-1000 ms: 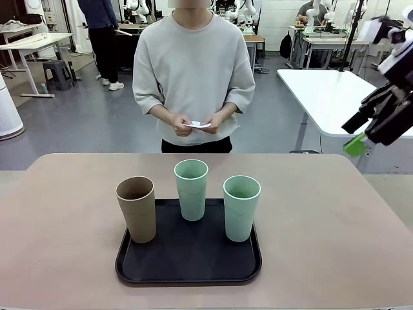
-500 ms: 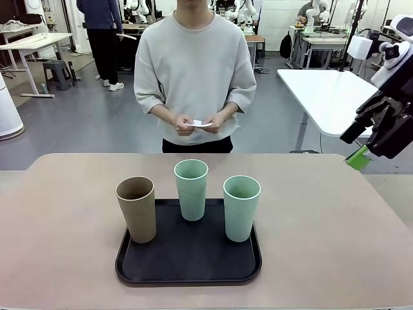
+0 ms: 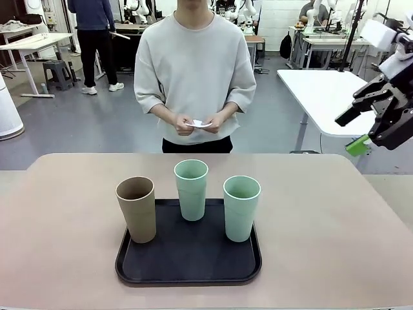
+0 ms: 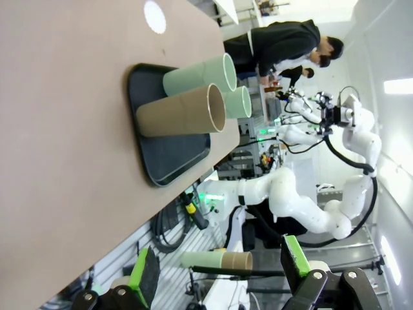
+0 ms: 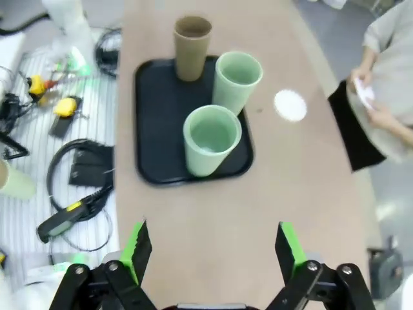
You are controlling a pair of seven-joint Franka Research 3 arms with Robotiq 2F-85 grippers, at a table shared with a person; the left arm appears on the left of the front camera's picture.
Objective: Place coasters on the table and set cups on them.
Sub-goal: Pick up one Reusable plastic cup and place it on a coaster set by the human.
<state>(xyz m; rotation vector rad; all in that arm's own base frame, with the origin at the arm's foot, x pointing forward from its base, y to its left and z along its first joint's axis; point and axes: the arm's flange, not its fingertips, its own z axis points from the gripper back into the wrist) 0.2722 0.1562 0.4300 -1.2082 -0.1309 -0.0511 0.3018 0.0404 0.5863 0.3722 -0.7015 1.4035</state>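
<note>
Three cups stand upright on a black tray [image 3: 187,268] on the tan table [image 3: 322,226]: a brown cup [image 3: 137,208] at the left, a mint cup [image 3: 191,188] at the back and a second mint cup [image 3: 241,206] at the right. Across the table, a person's two hands hold white coasters [image 3: 197,123] at waist height. My right gripper [image 3: 353,131] hangs open in the air past the table's far right corner, well away from the cups. My left gripper [image 4: 218,268] is open and empty, off the table's side. The right wrist view looks down on the same cups [image 5: 211,142].
A pale round spot [image 5: 290,104] shows on the tabletop between tray and person; I cannot tell whether it is a coaster or glare. Bare tabletop lies either side of the tray. Cables and tools [image 5: 71,168] lie on a rack beside the table. A white table [image 3: 322,90] stands behind.
My right gripper dipped and came back up at the right edge, its wrist turning a little. The cups, tray and the person's hands have not moved.
</note>
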